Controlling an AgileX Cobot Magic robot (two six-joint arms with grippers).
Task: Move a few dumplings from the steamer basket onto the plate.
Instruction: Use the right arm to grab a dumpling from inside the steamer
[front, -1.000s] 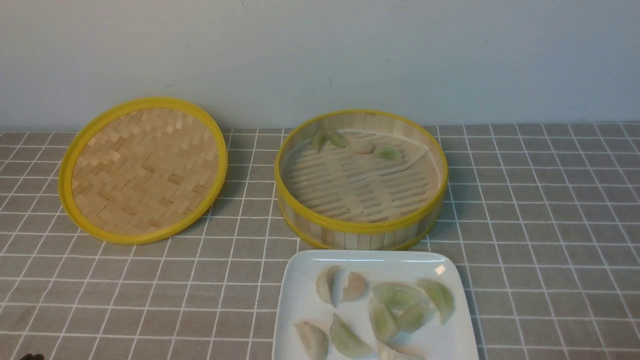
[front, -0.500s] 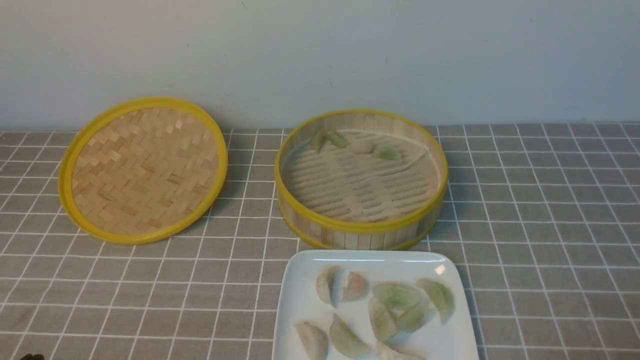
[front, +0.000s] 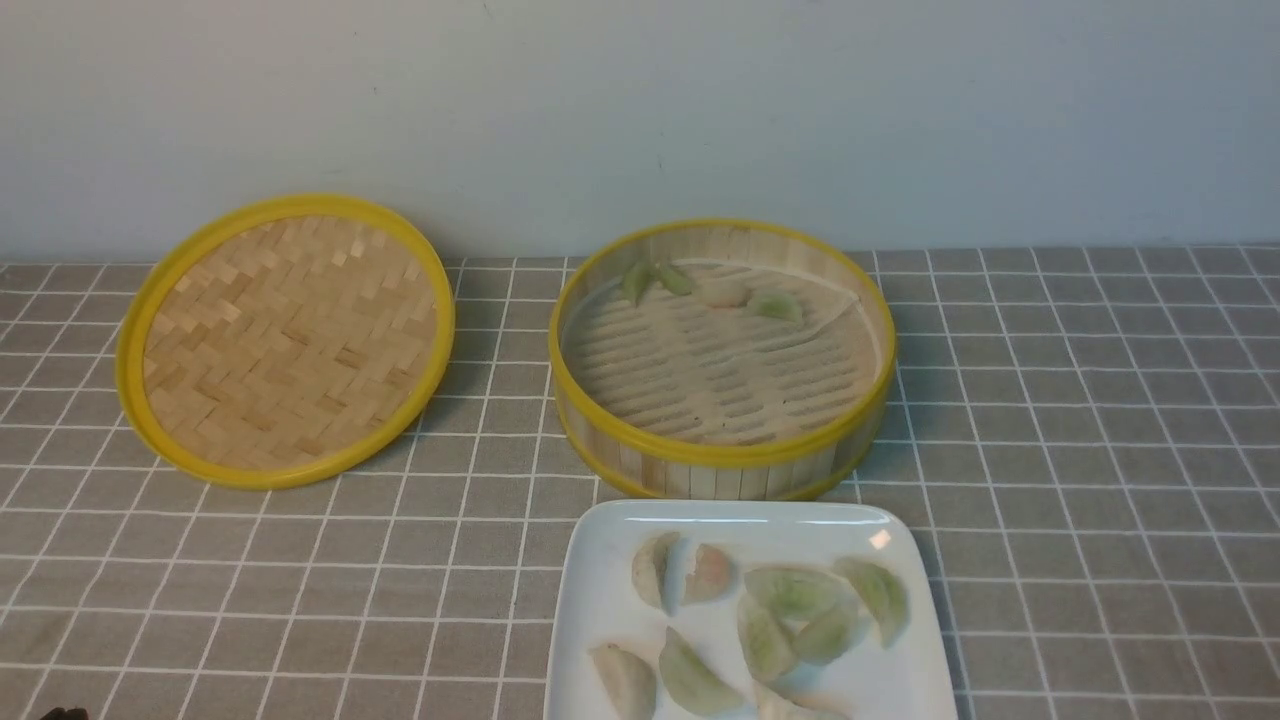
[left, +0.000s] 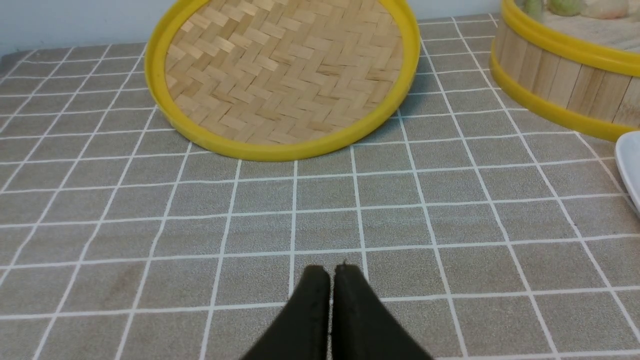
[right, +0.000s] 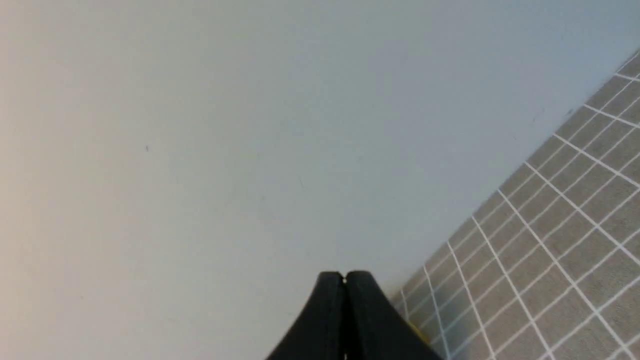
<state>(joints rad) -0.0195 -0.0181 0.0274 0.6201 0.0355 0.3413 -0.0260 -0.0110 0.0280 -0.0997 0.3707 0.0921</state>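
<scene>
The left end effector (left: 331, 270) is held low over the gray checked table (front: 1100, 450), its fingers pressed together with nothing between them. The woven lid (front: 285, 340) is faced straight ahead of it. The right end effector (right: 344, 276) is likewise closed and empty, raised and aimed at the pale wall (right: 200, 125) above the table's edge. The steamer basket (front: 720, 455) is seen at 3 o'clock of the lid, with four dumplings (front: 775, 305) left along its 12 o'clock wall. The plate (front: 600, 600) is set just at the basket's 6 o'clock, more dumplings (front: 795, 592) clustered on it, well apart from both end effectors.
</scene>
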